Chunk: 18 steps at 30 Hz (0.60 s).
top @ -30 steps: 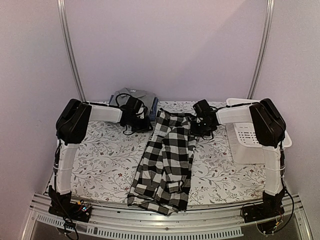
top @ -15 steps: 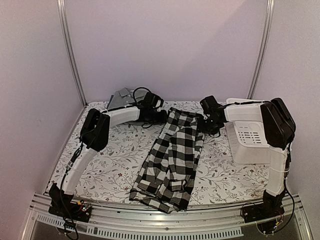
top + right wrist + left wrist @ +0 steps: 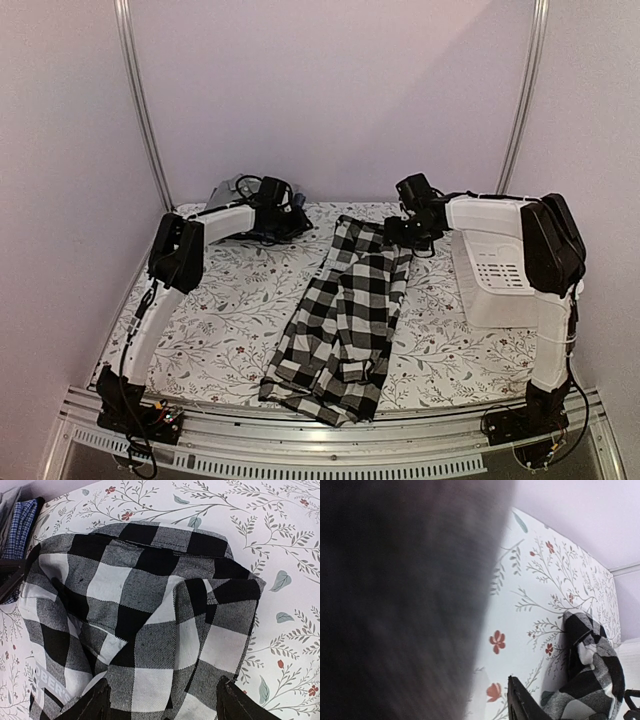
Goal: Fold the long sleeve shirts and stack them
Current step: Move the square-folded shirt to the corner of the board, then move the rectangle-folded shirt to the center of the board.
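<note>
At the far left of the bench, our left fingers hover by the grey shirt; that wrist view is mostly blur, but the fingers are partly apart. The checked shirt lies mid-bench, long axis running near edge to far, with our right fingers spread apart over its far right corner, the nearer arm by our reckoning. The right wrist view shows the blue shirt, hard to make out from above.

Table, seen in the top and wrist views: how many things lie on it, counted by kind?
Shirts: 3 (black-and-white checked shirt, grey shirt, blue patterned shirt)
Baskets: 1 (white plastic basket)
Total: 4
</note>
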Tool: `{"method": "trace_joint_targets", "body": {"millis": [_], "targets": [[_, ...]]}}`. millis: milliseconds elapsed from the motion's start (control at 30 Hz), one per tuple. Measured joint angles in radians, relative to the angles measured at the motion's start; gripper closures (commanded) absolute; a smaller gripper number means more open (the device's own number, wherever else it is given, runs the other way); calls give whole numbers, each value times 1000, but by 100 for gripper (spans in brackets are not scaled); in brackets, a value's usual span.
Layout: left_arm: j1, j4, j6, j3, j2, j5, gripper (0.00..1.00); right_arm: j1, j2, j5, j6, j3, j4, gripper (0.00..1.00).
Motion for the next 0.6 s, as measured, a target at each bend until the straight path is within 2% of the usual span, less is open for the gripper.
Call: {"method": "trace_joint_targets", "body": {"millis": [300, 467, 600], "targets": [[103, 15, 42, -122, -74, 68, 60, -39, 119, -8, -29, 65, -27, 28], [86, 10, 105, -164, -109, 83, 60, -80, 199, -8, -42, 137, -47, 28], [56, 16, 127, -265, -189, 85, 61, -87, 275, -14, -74, 240, -53, 29]]}}
